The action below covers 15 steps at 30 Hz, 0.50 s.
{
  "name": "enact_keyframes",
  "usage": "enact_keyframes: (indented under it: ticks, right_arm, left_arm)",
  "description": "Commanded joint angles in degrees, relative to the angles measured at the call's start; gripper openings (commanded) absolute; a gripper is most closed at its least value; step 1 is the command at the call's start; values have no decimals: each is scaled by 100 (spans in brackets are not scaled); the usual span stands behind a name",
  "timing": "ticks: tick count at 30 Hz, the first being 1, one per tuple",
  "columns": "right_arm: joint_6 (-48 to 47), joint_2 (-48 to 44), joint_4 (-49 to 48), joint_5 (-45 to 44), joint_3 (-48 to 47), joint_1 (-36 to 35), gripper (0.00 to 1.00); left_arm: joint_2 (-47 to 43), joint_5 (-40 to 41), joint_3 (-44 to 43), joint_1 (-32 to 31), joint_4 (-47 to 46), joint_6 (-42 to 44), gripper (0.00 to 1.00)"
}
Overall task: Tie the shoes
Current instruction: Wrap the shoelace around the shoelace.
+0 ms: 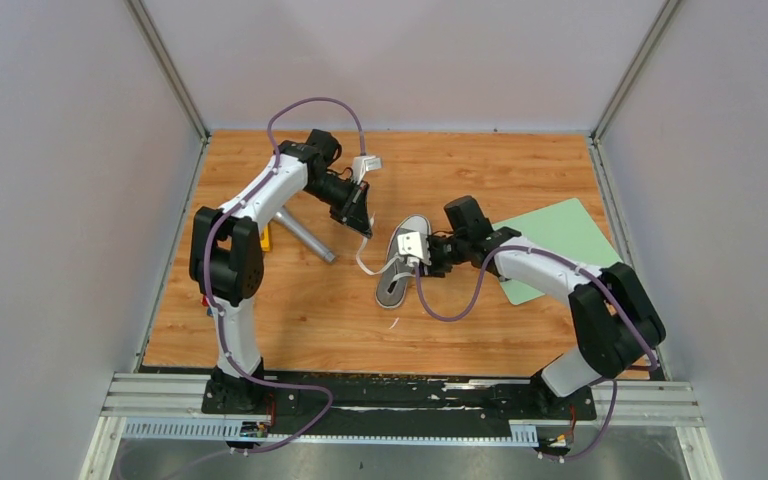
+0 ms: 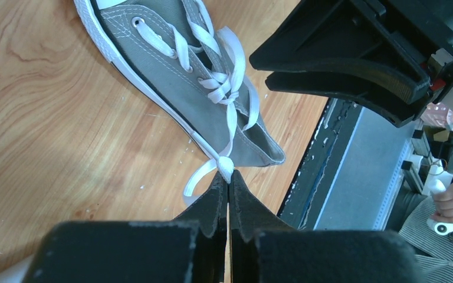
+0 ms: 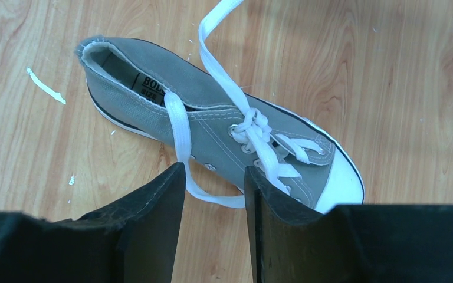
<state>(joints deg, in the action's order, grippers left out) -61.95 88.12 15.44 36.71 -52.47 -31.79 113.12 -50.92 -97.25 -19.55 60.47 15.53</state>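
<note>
Beside shoe [image 2: 171, 82], left hand [image 2: 228, 187] pinching lace [image 2: 225, 165]

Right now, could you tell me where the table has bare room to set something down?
Bare wood runs between the sneaker and the near rail, and along the far wall. The middle is crowded: the left gripper pinches a lace, the right gripper hovers at the sneaker, green mat beside.

In the left wrist view the shoe [image 2: 171, 76] is cut off at the toe by the top edge. From above, its right side is hidden by the right claw [image 1: 418, 260]. One lace [image 3: 212, 35] is cut off by the right wrist view's top edge.
</note>
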Motion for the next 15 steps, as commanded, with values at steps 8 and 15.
enact_keyframes:
  ticks: [8,15]
  right_arm:
    - [-844,241,-78,702,-40,-61,39]
    - [-1107,403,-74,645,41,-118,41]
  left_arm:
    - [-192,24,-38,-25,-89,-198,0]
    - [-203,57,-30,-20,-122,-218,0]
